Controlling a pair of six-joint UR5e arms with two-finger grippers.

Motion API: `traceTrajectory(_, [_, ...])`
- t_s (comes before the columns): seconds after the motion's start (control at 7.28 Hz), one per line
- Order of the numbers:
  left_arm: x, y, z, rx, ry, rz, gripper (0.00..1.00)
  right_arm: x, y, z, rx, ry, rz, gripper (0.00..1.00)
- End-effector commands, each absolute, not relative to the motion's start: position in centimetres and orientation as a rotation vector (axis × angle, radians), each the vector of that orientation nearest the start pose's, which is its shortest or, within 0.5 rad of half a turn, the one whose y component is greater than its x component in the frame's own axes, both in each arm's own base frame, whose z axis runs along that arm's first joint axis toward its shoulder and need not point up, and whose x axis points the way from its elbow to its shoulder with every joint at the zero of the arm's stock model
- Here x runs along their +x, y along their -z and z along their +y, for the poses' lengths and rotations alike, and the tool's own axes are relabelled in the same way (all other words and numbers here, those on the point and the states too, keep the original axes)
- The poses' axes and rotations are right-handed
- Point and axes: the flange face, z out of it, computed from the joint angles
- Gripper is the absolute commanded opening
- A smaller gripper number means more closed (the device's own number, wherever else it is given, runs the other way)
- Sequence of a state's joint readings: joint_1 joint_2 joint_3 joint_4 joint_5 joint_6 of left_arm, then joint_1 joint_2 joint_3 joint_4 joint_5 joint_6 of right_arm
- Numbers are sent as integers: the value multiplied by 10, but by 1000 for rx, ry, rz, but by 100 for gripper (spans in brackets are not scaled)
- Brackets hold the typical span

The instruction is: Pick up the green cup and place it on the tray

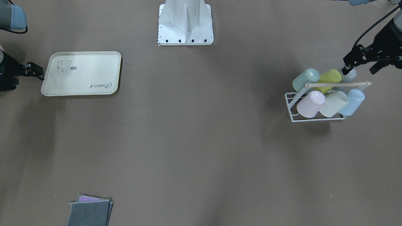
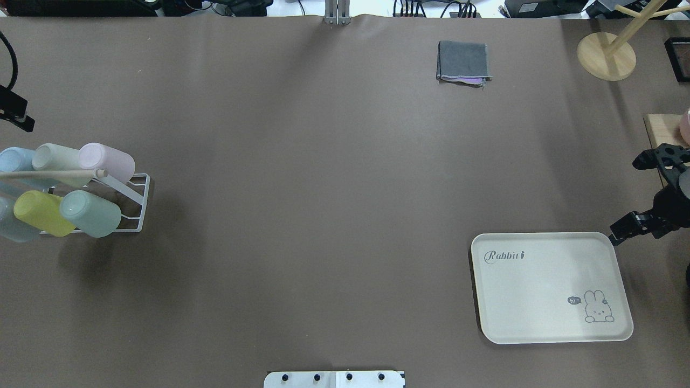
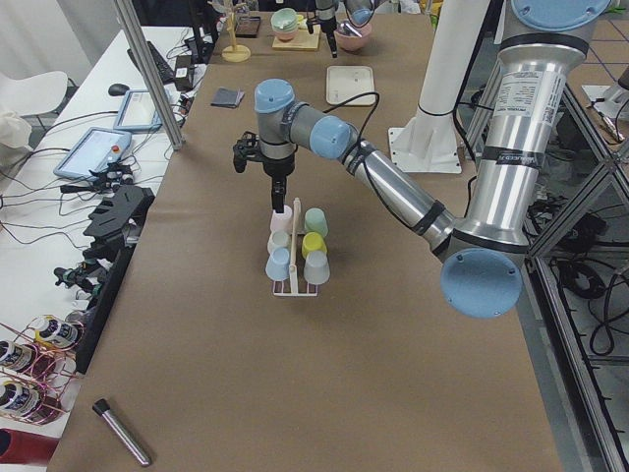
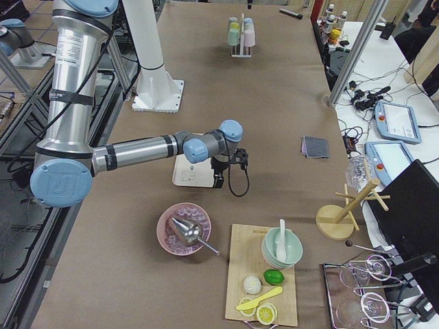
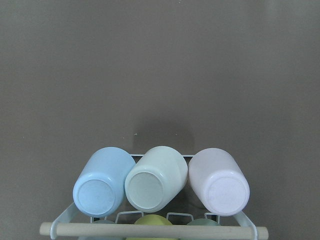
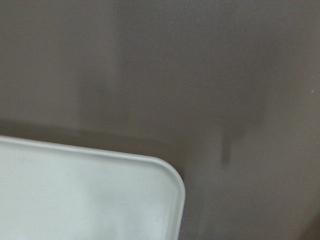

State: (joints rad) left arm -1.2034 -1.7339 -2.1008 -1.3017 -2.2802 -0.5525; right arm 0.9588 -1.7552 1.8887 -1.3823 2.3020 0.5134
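The green cup [image 1: 306, 79] is a pale mint tumbler lying tilted in a white wire rack [image 1: 292, 106] with a wooden handle bar. It also shows in the overhead view [image 2: 90, 213], at the rack's inner end next to a yellow-green cup [image 2: 40, 213]. My left gripper [image 1: 361, 65] is open and empty, hovering high over the rack's middle. The cream tray [image 2: 550, 285] with the rabbit drawing lies flat and empty. My right gripper [image 2: 639, 194] is open and empty just beyond the tray's outer far corner.
Pink [image 1: 311, 103], cream-green [image 1: 335, 103], blue [image 1: 353, 101] and grey-blue [image 1: 348, 75] cups share the rack. A folded grey cloth [image 2: 463, 62] lies at the far side. A wooden stand [image 2: 606, 54] and a board [image 2: 663, 129] sit at the far right. The robot base [image 1: 185, 22] stands at the middle of the table's near edge.
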Motion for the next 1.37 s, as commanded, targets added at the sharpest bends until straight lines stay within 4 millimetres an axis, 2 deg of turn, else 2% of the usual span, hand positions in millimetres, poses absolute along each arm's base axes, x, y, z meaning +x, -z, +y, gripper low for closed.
traceTrajectory(0.0, [141, -337, -463, 87, -53, 805, 98, -191, -581, -366, -152, 147, -787, 100])
traceTrajectory(0.27, [176, -304, -428, 43, -12, 851, 98, -189, -589, -357, -167, 105, -769, 100])
traceTrajectory(0.55, [233, -299, -399, -58, 33, 834, 98, -198, -596, -346, -146, 141, -748, 100])
traceTrajectory(0.82, [261, -290, -375, -57, 24, 820, 98, -210, -596, -341, -154, 159, -741, 99])
traceTrajectory(1.1, [287, -277, -340, -8, 33, 785, 98, -222, -596, -344, -187, 95, -736, 97])
traceTrajectory(1.24, [299, -281, -327, 14, 24, 754, 98, -224, -602, -344, -213, 31, -736, 96])
